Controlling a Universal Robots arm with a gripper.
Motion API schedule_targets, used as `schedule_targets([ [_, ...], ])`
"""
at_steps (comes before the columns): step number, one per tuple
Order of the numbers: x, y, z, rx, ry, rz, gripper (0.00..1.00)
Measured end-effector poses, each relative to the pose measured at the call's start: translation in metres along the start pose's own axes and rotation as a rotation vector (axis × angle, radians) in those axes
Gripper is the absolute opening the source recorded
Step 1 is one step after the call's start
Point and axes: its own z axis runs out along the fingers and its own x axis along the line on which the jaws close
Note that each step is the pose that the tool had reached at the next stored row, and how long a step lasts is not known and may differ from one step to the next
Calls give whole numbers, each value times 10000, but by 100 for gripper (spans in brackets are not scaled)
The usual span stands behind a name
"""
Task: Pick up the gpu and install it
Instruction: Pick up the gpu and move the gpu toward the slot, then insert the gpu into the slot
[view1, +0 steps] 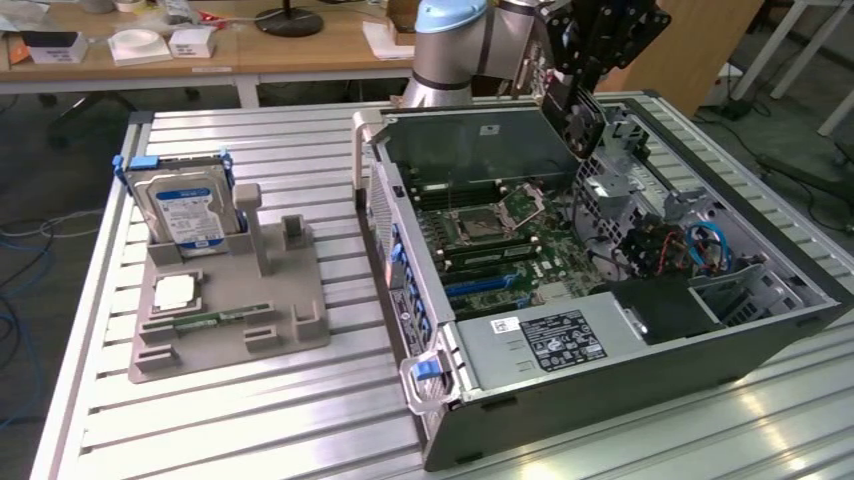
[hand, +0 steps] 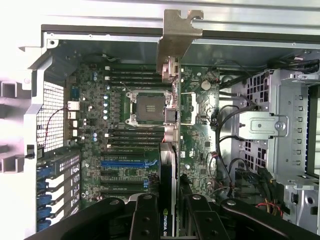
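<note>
In the exterior view, the gpu (view1: 574, 120) is being held clamped in the closed jaws of the gripper (view1: 594, 55). It is hanging at about one o'clock in that view, above the far end of the open computer case (view1: 641, 370). At nine o'clock from the case, a hard drive (view1: 187, 210) is being kept upright in a grey holder (view1: 227, 320).

In the wrist view, the gpu (hand: 167, 165) is being seen edge-on, gripped between the fingers (hand: 145, 215) of the gripper (hand: 170, 215). Its silver bracket (hand: 177, 35) is at the end away from them. It is being held over the motherboard (hand: 125, 150), just beside the CPU socket (hand: 148, 106).
</note>
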Motion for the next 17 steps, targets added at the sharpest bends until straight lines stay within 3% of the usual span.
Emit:
schedule_targets([
  [10, 0, 0, 0, 0, 0, -15, 26],
  [17, 0, 0, 0, -19, 54, -1039, 26],
])
